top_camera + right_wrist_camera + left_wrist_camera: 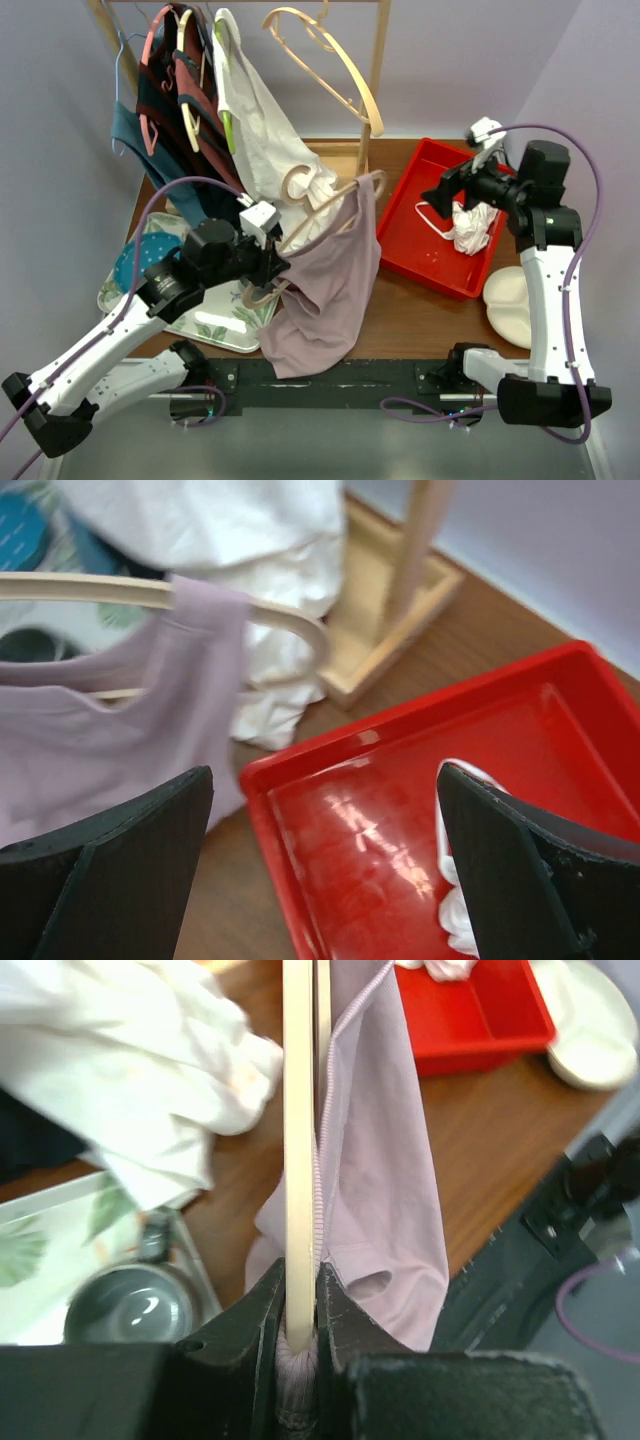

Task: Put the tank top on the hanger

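Left: my left pincer (300, 1312) is pressed onto the hanger (297, 1110), pinching a ribbed edge of the tank top (380, 1190) with it. The top hangs draped from the hanger above the table (420, 320). Right: my right pincer (325, 880) is spread and holds nothing. It hovers over the red tray (400, 830), apart from the hanger's end.

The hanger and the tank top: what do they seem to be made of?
The hanger looks like pale, smooth, unpainted wood, matte with no shine. The tank top looks like thin, soft knit fabric: it hangs in loose folds and its edge shows fine ribbing.
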